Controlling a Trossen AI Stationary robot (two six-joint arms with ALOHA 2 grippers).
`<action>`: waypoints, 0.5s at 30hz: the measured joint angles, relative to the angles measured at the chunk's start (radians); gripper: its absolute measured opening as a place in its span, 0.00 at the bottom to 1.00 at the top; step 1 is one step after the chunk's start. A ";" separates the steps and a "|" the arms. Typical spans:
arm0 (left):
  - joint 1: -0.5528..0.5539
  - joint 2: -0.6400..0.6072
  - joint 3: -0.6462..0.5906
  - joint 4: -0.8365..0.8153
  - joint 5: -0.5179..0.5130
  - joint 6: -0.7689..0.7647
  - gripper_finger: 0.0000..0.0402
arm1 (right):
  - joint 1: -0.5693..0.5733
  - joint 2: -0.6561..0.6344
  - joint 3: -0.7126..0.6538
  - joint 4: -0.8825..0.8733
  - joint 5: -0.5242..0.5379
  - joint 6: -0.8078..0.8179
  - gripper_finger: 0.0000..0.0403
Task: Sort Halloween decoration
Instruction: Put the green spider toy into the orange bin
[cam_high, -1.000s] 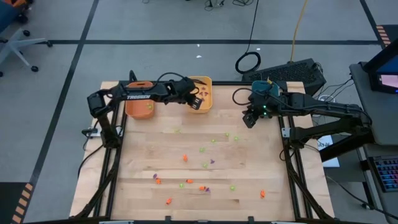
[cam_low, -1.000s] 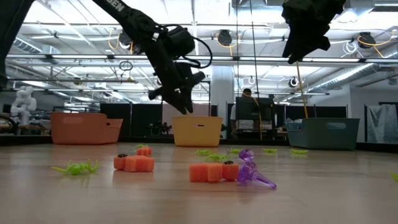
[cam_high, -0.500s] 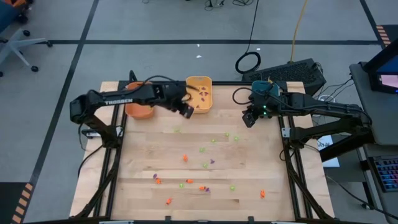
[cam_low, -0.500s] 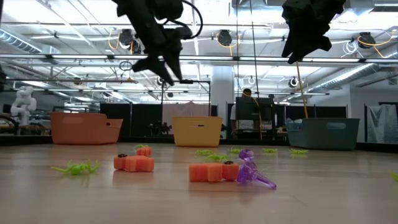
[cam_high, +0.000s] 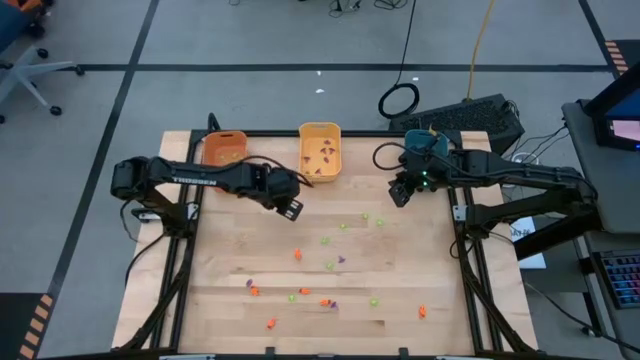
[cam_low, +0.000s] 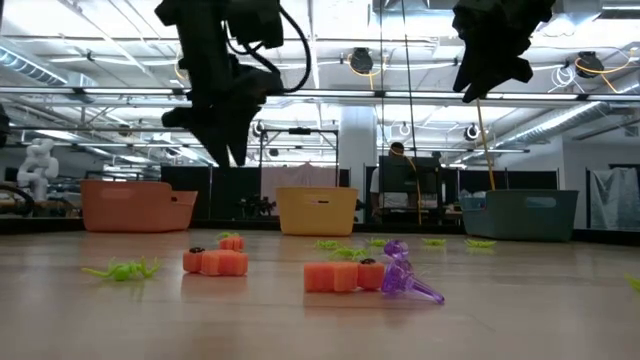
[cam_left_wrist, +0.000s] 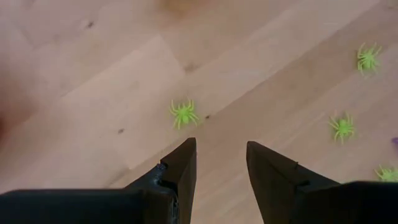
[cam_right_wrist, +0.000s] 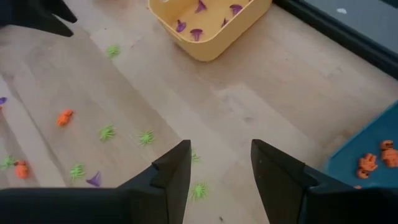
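Wooden counter (cam_high: 230, 260) boards are carrying the scattered Halloween decoration: nearest the front edge, orange pumpkin trinkets (cam_low: 215, 262) are lying beside a purple witch-hat trinket (cam_low: 405, 280), with a green spider (cam_low: 122, 269) just to one side. More green spiders (cam_left_wrist: 183, 114) are sitting farther back toward the middle of the boards.

Above that middle ground the left claw (cam_high: 291, 207) is hanging over bare wood just in front of the bins, its arm reaching in level from the counter's left side. Its two dark fingers (cam_left_wrist: 177, 171) are standing apart, released, with nothing between them, and one spider is lying just beyond their tips. The right claw (cam_high: 399, 194) is hovering high near the counter's back right corner, close to the teal bin (cam_right_wrist: 367, 149), its arm stretching in from the right. Its fingers (cam_right_wrist: 171, 171) are likewise parted and holding nothing.

Along the back edge the orange bin (cam_high: 224, 148) is sitting at the left, and the yellow bin (cam_high: 320, 150) beside it is holding several purple hats (cam_right_wrist: 199, 32). The teal bin is showing a few orange pumpkins (cam_right_wrist: 377, 157) inside.

Beyond the counter, a grey floor with black tape lines (cam_high: 300, 67) is spreading out, a coiled cable (cam_high: 399, 101) is lying on it, and ceiling lights (cam_low: 360, 62) are glowing over the workshop behind.
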 joint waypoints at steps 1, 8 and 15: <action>0.000 -0.001 -0.012 0.011 0.000 0.010 0.35 | 0.005 0.001 0.000 0.000 0.000 0.009 0.39; 0.000 -0.001 -0.088 0.020 0.001 0.100 0.35 | 0.051 0.009 0.000 0.000 -0.001 0.058 0.39; -0.028 -0.001 -0.130 0.088 -0.052 0.286 0.35 | 0.096 0.029 0.000 0.005 0.000 0.094 0.39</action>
